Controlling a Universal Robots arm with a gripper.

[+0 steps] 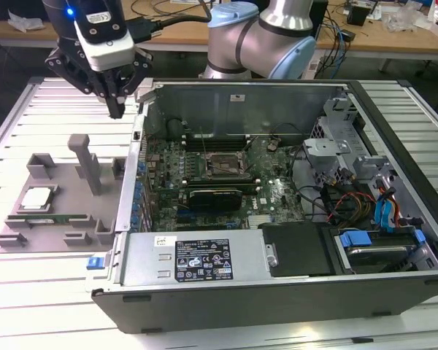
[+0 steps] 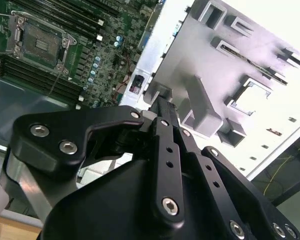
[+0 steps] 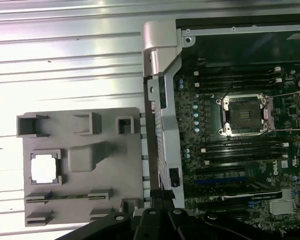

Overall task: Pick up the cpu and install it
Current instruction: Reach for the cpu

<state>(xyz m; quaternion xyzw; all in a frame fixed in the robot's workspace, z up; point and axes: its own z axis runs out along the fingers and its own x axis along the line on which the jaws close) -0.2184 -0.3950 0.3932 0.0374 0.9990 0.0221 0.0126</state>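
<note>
**Claw shut and holding nothing near the case wall; cpu lying in its holder below**

In the exterior view the claw (image 1: 117, 109) hangs above the desk (image 1: 29, 292). Its fingers are drawn together to a single point and nothing shows between them. Its upper body is cut off by the picture's edge. The tips are near the side wall of the open computer case (image 1: 241, 95); how high they stand over that wall cannot be told.

The cpu (image 1: 38, 197) lies flat, silvery top up, in a square pocket of the grey holder (image 1: 69, 200). It is below the claw and well apart from it, toward the exterior view's left. In the first wrist view the cpu (image 3: 44, 167) is a bright square with its surface washed out. In the second wrist view the holder (image 2: 210, 65) glares white, and the chip cannot be told from its pocket.

A thin green memory stick (image 1: 58, 219) stands in a slot of the holder, beyond the cpu from the claw, and reads as little more than a line.

On the claw's other side, inside the case, the motherboard socket (image 3: 242, 116) shows a dark square bed between rows of slots, lower than the tips and well apart. A black graphics card (image 1: 215, 195) lies just past the socket. In the second wrist view the claw's (image 2: 159, 102) black links cover the lower half and hide whatever lies straight beneath the tips.
</note>
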